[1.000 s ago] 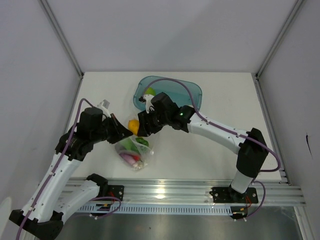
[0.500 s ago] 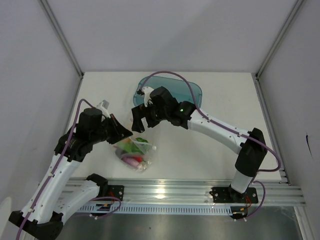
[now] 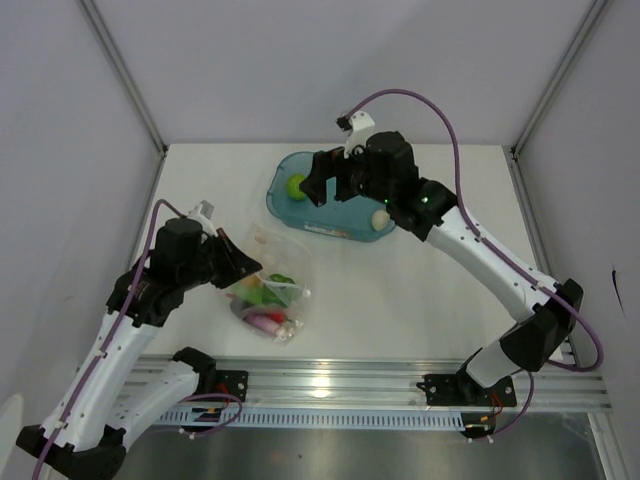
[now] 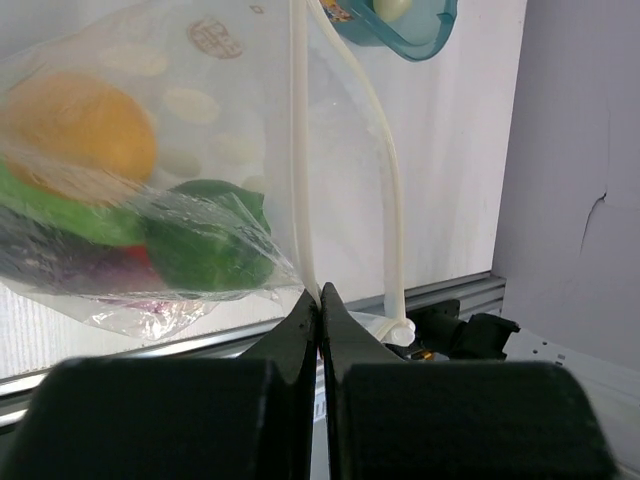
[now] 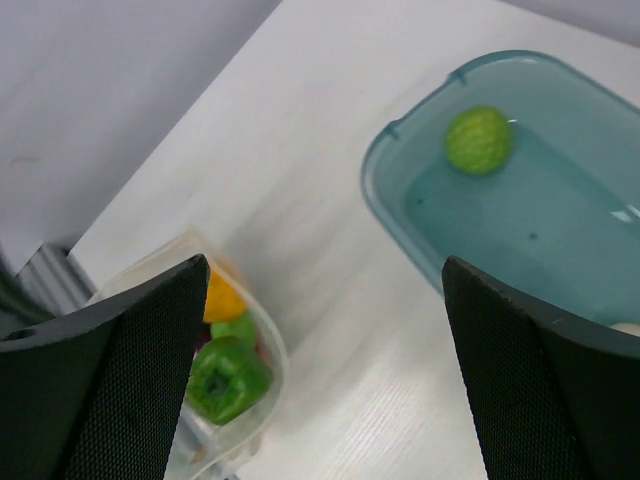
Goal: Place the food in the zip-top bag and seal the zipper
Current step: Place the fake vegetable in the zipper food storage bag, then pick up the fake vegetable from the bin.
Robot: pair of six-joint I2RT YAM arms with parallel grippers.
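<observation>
The left gripper (image 4: 320, 300) was clenched on the edge of the clear bag (image 3: 272, 290), its two dark fingers pressed flat together on the plastic right beside the pale closure strip (image 4: 298, 150), which ran up the middle of the left wrist view. From overhead the bag sat on the white table (image 3: 430, 290) in the lower middle of the frame, a little left of centre, with its upper left edge caught in that grip. Through the crinkled plastic I could see an orange piece (image 4: 85, 125), a green pepper (image 4: 212, 250) below it and something purple (image 4: 55, 265) at the far left, all bunched together. In the lower left of the right wrist view the mouth of the bag stood open. The right gripper (image 3: 330, 185) was spread wide with nothing between its fingers, held over the left end of the teal tray (image 3: 340, 228) in the upper middle of the overhead frame, well apart from the bag. In the tray lay a round light green vegetable (image 5: 479, 140) near its left end and a white egg (image 3: 380, 220) near its lower right rim, apart from each other.
</observation>
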